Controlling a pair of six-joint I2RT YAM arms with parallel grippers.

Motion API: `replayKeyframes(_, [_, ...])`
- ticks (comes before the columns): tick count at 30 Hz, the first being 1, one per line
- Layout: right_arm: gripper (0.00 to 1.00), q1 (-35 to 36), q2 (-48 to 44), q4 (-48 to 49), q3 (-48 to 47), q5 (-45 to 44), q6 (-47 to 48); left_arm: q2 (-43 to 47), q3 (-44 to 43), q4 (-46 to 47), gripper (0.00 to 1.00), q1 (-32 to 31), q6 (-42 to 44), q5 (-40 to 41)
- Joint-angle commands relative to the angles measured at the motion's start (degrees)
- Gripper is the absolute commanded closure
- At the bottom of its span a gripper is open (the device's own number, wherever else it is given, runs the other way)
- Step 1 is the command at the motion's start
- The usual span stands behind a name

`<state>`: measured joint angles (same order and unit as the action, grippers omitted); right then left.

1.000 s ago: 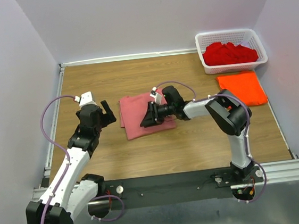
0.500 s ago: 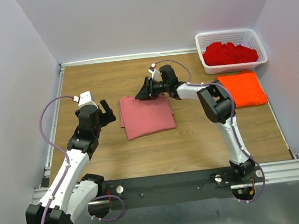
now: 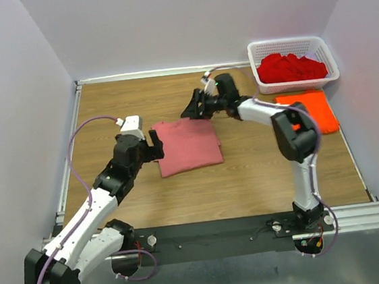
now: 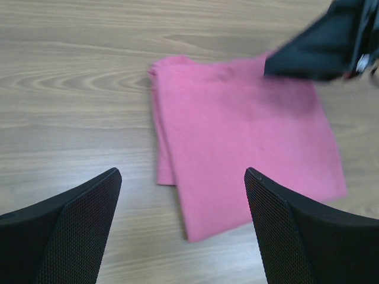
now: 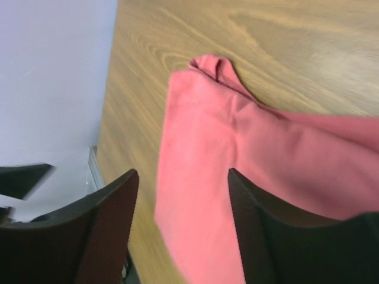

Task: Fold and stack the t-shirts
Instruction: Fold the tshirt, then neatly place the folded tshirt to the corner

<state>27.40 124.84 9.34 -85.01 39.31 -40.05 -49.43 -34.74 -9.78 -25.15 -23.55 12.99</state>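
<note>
Left claw [image 3: 154, 144]: jaws wide apart, nothing in them. It sits at the left edge of the pink shirt [image 3: 188, 145], and its wrist camera looks straight down the cloth. Right claw [image 3: 189, 109]: jaws apart as well, nothing between them. It hangs just past the shirt's far edge; can't tell if it's clear of the cloth or brushing it.

Pink shirt lies mid-table [image 3: 181, 190], flat, folded to a rough rectangle. Layered edges show on its left side in the left wrist view. Orange shirt [image 3: 306, 111] lies folded by the right edge, just in front of the basket [image 3: 291, 40]. That sits in the far right corner with the red shirts [image 3: 290, 67] piled inside.

My read: the pink fold looks done, and the next step is stacking it with the orange one.

How to do it well:
- go in low on the layered left edge and pinch every ply, not just the top one
- right claw takes the opposite side, so the rectangle travels flat
- lift only enough to clear the wood
- square the corners before letting go

Main risk: a single-ply grab unfolds it.
</note>
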Motion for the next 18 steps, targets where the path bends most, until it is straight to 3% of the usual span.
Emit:
replayKeyframes(1, [0.27,-5.3,-12.2,-8.9,4.2,-8.3,6.6,-4.1,-2.9,2.4,0.07,-7.7,2.5,1.4])
replayKeyframes(11, [0.05,-20.4,-33.2,-27.0,23.4,-17.4,7.5,-26.7,-16.2,7.9,0.09,-26.7,11.9,3.1])
replayKeyframes(13, [0.0,-22.3,-37.8,-29.3,25.9,-20.3,7.6,-32.1,-20.0,8.1,0.13,-29.0,14.2,2.1])
replayKeyframes(18, [0.0,-24.2,-43.5,-33.6,29.5,-23.5,9.5,-42.4,-26.6,6.8,0.28,-32.2,17.7,-2.8])
